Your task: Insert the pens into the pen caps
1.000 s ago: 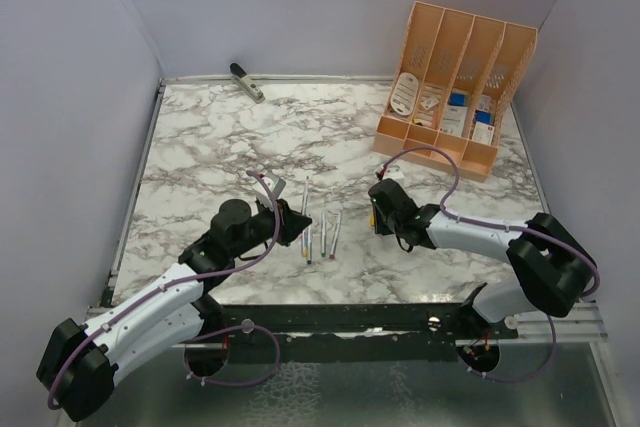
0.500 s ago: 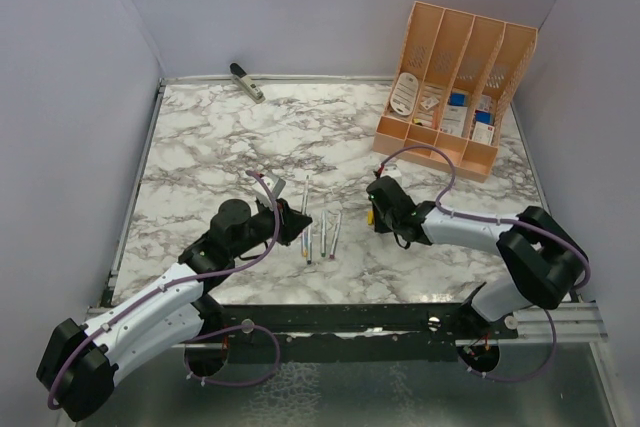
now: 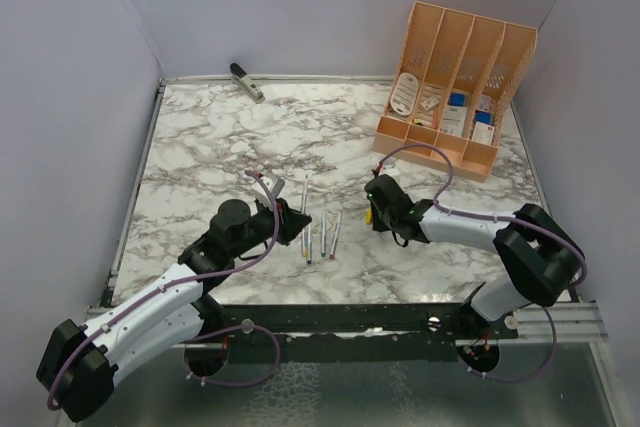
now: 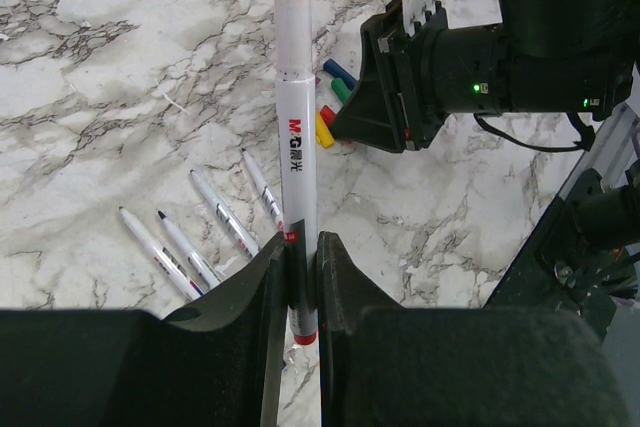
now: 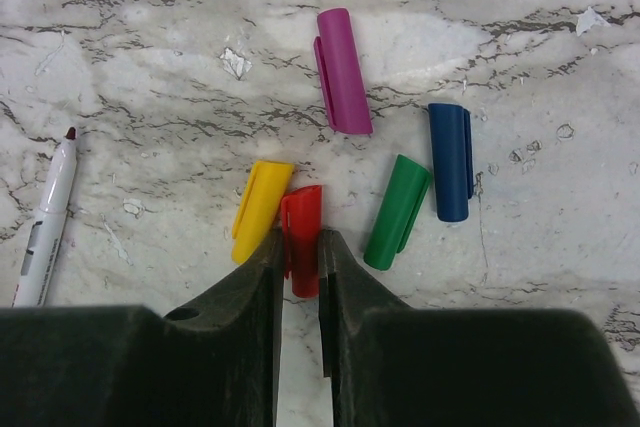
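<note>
My left gripper (image 4: 300, 247) is shut on a white pen (image 4: 295, 97) with a red end band. The pen sticks out of the jaws, across the way the gripper points. Several more pens (image 4: 225, 212) lie side by side on the marble to its right, also seen from above (image 3: 322, 232). My right gripper (image 5: 300, 242) is shut on the red cap (image 5: 302, 217), low over the table. The red cap touches the yellow cap (image 5: 260, 209). The green cap (image 5: 397, 210), blue cap (image 5: 449, 159) and magenta cap (image 5: 343, 69) lie loose just beyond. From above, the two grippers (image 3: 285, 215) (image 3: 372, 209) face each other.
A peach desk organiser (image 3: 455, 87) with small items stands at the back right. A grey stapler-like tool (image 3: 247, 81) lies at the far left edge. One more pen (image 5: 45, 227) lies left of the caps. Grey walls close in the marble table (image 3: 200, 147).
The right gripper's jaws have closed in on the red cap, and that arm has shifted slightly left. The left arm and its pen have not moved.
</note>
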`<state>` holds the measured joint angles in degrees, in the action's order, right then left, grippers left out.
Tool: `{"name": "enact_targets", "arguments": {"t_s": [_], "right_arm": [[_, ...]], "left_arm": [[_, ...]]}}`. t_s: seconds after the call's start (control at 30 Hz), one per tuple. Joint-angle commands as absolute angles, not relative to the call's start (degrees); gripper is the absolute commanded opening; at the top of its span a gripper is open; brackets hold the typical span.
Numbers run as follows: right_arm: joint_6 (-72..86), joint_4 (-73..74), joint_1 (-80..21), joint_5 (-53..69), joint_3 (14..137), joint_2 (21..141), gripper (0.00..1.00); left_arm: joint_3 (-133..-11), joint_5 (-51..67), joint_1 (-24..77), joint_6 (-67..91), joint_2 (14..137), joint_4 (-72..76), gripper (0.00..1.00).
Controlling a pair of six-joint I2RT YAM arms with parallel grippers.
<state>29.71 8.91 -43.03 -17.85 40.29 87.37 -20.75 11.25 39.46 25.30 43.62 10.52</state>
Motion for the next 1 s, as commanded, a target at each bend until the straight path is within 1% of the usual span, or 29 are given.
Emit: {"name": "enact_targets", "arguments": {"t_s": [0.0, 0.13, 0.23, 0.3, 0.43, 0.57, 0.73, 0.97], "right_arm": [[29.32, 10.96, -42.75, -15.21, 41.35, 88.21, 0.01], [29.15, 12.78, -42.8, -17.25, 42.88, 82.51, 0.01], [28.54, 12.14, -42.78, -18.34, 42.93, 75.12, 0.01], [27.43, 9.17, -42.8, -18.13, 42.09, 69.17, 0.01], [23.96, -3.47, -42.8, -14.64, 38.49, 57.11, 0.01], [22.12, -15.74, -42.76, -10.21, 34.33, 49.28, 0.01], [22.89, -30.87, -42.8, -2.69, 29.56, 45.54, 0.01], [27.47, -49.67, -42.78, 4.34, 23.49, 44.67, 0.01]], "left_arm": [[-21.57, 10.79, 39.46, 24.37, 43.44, 10.88, 0.0], [-21.27, 12.5, 39.46, 24.67, 44.42, 13.43, 0.0], [-21.63, 14.77, 39.46, 24.63, 46.06, 15.34, 0.0], [-22.08, 17.38, 39.46, 24.49, 47.45, 17.0, 0.0], [-22.56, 23.9, 39.72, 25.81, 49.99, 23.01, 0.0], [-23.82, 28.5, 40.92, 26.53, 51.78, 28.01, 0.0], [-26.47, 34.07, 44.42, 26.43, 55.09, 32.15, 0.0], [-28.0, 32.25, 50.61, 24.41, 58.96, 36.45, 0.0]]}}
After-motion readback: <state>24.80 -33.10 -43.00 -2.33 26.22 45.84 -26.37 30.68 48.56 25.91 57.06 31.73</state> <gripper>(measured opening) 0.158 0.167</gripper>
